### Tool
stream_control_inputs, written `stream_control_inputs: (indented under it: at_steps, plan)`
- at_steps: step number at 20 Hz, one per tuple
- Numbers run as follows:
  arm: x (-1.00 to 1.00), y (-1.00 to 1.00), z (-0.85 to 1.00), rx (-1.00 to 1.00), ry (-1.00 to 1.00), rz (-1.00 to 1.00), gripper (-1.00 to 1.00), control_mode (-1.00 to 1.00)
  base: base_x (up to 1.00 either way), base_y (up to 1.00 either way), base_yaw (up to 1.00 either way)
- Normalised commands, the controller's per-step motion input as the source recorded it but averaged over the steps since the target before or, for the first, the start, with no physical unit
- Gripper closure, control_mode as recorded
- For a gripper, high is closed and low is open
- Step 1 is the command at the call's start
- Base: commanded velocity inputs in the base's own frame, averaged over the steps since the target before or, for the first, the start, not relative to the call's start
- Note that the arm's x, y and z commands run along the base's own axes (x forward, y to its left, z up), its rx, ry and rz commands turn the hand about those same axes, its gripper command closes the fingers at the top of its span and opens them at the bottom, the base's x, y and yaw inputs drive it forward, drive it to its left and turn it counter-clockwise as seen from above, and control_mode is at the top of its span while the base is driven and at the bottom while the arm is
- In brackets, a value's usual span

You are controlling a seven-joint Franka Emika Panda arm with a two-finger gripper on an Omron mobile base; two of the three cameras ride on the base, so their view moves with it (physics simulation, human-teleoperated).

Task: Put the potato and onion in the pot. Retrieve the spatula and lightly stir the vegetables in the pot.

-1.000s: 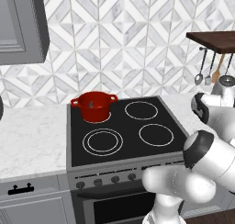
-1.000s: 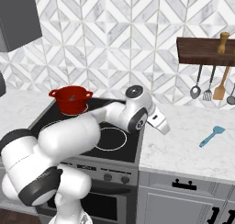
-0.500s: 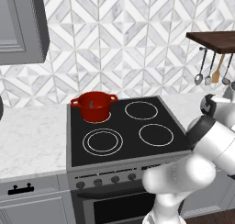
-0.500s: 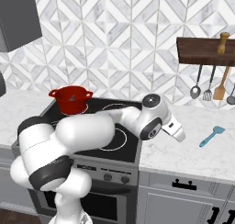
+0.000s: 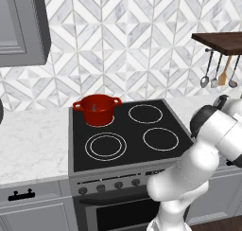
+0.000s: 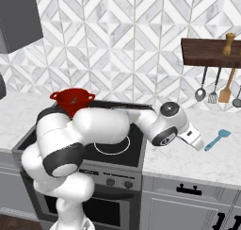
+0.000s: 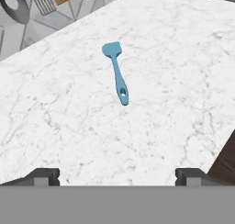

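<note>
The arm (image 6: 94, 130) is built of fat, rounded white segments with a glossy shell, joined by dark grey, almost black bands at each joint. A round dark cap with a small pale centre sits on the side of the wrist joint (image 6: 168, 109). Beyond it the hand narrows to a white, boxy wedge. The claw (image 7: 117, 175) shows two small dark grey finger tips (image 7: 43, 175), blocky and flat-topped. No cables or screws can be made out.
</note>
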Motion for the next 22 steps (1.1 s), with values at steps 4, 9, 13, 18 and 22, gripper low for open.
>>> stream_control_inputs:
  at_steps: [4,9,13,18,22]
  plan:
    - [0.0,-0.33,-0.27,0.0,0.0,0.0,-1.0,-1.0,0.0,0.0,0.0]
    - [0.13,-0.26,-0.28,0.0,0.0,0.0,-1.0,-1.0,0.0,0.0,0.0]
    - [0.44,-0.36,-0.19,0.0,0.03,0.0,-1.0,-1.0,0.0,0.0,0.0]
    - [0.44,-0.48,-0.08,0.02,0.07,0.0,-1.0,-1.0,0.0,0.0,0.0]
    - [0.09,-0.48,-0.1,0.06,0.05,0.0,-1.0,-1.0,0.0,0.0,0.0]
